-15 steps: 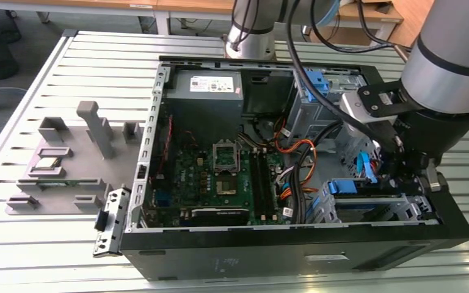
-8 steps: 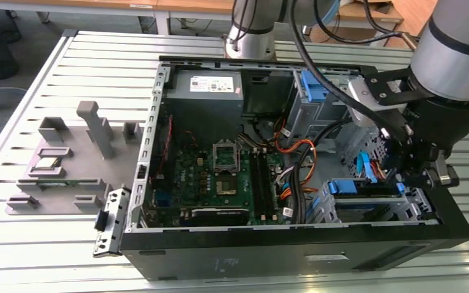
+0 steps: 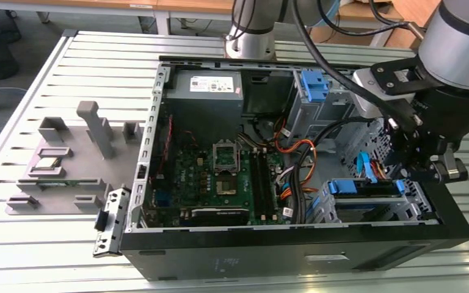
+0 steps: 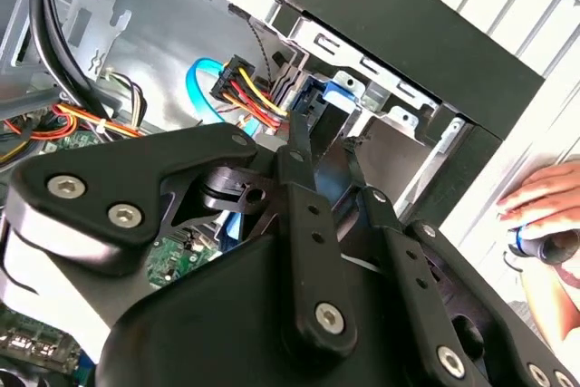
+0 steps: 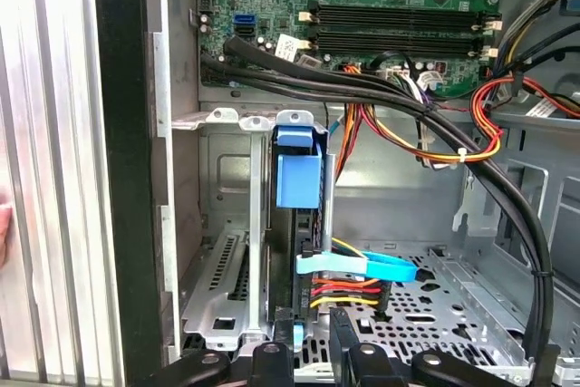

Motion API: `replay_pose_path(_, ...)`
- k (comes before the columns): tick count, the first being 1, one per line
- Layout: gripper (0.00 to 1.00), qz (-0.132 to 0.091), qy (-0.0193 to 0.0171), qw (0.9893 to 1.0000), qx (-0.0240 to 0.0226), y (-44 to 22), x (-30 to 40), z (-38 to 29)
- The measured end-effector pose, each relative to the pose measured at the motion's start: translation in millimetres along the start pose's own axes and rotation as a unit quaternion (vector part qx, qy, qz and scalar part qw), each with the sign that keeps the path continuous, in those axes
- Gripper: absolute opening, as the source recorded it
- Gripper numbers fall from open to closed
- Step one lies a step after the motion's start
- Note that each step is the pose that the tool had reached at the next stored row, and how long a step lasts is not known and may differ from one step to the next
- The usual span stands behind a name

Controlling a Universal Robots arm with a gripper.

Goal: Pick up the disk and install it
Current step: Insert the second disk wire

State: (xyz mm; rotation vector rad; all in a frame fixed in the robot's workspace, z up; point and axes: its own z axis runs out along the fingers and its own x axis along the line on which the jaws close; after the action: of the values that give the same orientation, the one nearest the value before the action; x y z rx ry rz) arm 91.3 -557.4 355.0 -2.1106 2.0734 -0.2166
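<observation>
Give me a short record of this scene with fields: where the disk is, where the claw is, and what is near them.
disk: the disk stands on edge in a slot of the drive cage, blue carrier tab showing
claw: the claw is over the drive cage, at the exterior view's right of the computer case
cables: a blue flat cable and coloured wires beside the disk
hand: a person's hand outside the case
</observation>
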Motion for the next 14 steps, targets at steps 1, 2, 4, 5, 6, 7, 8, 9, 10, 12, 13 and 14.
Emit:
replay_pose_path(1, 0.30, 0.000, 0.0000, 1.0000, 0.0000, 0.0, 0.0, 0.0)
replay_pose_path(2, 0.30, 0.000, 0.0000, 1.0000, 0.0000, 0.0, 0.0, 0.0)
replay_pose_path(4, 0.30, 0.000, 0.0000, 1.0000, -0.0002, 0.0, 0.0, -0.1)
replay_pose_path(5, 0.30, 0.000, 0.0000, 1.0000, -0.0032, -0.1, 0.0, -0.2)
replay_pose_path(6, 0.30, 0.000, 0.0000, 0.9999, -0.0101, -0.2, 0.0, -0.1)
replay_pose_path(7, 0.30, 0.000, -0.0002, 0.9998, -0.0192, -0.4, 0.0, 0.2)
replay_pose_path(8, 0.30, 0.001, -0.0004, 0.9996, -0.0286, -0.7, 0.0, 0.5)
replay_pose_path(9, 0.30, 0.001, -0.0005, 0.9993, -0.0376, -1.0, 0.0, 0.7)
replay_pose_path(10, 0.30, 0.001, -0.0007, 0.9989, -0.0465, -1.4, 0.0, 0.9)
replay_pose_path(12, 0.30, 0.001, -0.0009, 0.9979, -0.0646, -2.1, 0.0, 1.3)
replay_pose_path(13, 0.30, 0.002, -0.0011, 0.9973, -0.0735, -2.6, 0.1, 1.5)
replay_pose_path(14, 0.30, 0.002, -0.0013, 0.9966, -0.0825, -3.0, 0.1, 1.7)
